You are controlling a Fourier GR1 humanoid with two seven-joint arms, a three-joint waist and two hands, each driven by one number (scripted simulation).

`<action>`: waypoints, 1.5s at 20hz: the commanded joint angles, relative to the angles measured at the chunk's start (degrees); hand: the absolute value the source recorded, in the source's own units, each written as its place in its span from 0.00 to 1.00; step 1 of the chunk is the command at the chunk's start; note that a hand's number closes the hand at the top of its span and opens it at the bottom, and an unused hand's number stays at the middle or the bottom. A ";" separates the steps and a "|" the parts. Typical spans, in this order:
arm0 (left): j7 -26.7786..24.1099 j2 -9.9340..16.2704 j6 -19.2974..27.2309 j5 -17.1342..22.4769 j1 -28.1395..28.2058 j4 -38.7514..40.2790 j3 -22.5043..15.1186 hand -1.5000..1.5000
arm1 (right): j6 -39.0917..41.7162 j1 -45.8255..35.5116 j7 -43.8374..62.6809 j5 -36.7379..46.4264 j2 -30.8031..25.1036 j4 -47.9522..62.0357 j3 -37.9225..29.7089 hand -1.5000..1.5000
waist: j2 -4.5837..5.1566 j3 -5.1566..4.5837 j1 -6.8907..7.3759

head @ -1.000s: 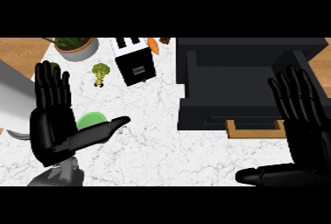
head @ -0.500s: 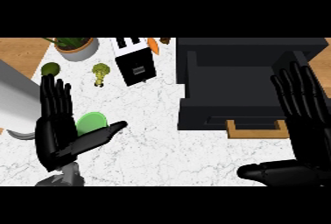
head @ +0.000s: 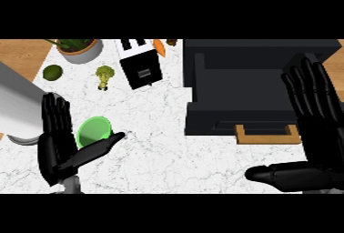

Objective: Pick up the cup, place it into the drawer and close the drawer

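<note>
left robot hand [head: 62, 148] is sitting at the near left of the table [head: 158, 150], fingers straight and apart, thumb stretched out to the right, holding nothing. green cup [head: 93, 132] is standing on the table just beside that hand, in the crook between fingers and thumb; can't tell whether it's touching the palm. right robot hand [head: 319, 136] is resting at the near right, fingers straight up and apart, thumb out to the left, also holding nothing.

drawer [head: 269, 134] is sticking out a little from the near side of the black cabinet [head: 252, 86], right of centre, well apart from the cup. its wooden handle is showing, but the gap looks too narrow for the cup, so i'd judge it's needing more pull.

step in hand reads as the grasp. to do it well: be bringing the palm against the cup's side, curling fingers and thumb round the wall, not over the rim, keeping it upright while lifting. watch the grey thing [head: 17, 109] at the far left when lifting.
</note>
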 commanded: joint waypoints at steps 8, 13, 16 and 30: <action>-10.32 1.87 -6.04 5.88 1.50 11.67 6.11 0.00 | 2.05 7.45 -2.90 0.22 1.31 -3.16 2.39 0.00 | 0.00 0.00 -0.12; -13.99 1.47 -7.34 7.95 -1.32 19.14 8.30 0.00 | 2.49 -0.98 -0.14 -3.30 -1.95 2.19 -3.96 0.00 | 0.04 0.00 -0.03; -21.79 1.08 -10.72 10.11 0.23 25.00 9.74 0.00 | 1.50 2.86 2.72 -2.50 -0.59 -6.06 -0.63 0.00 | 0.01 -0.02 -0.25; -31.96 0.43 -11.10 11.24 -5.44 41.74 13.08 0.00 | 4.23 3.12 0.95 -5.03 -1.43 -3.06 -3.06 0.00 | 0.03 -0.01 -0.16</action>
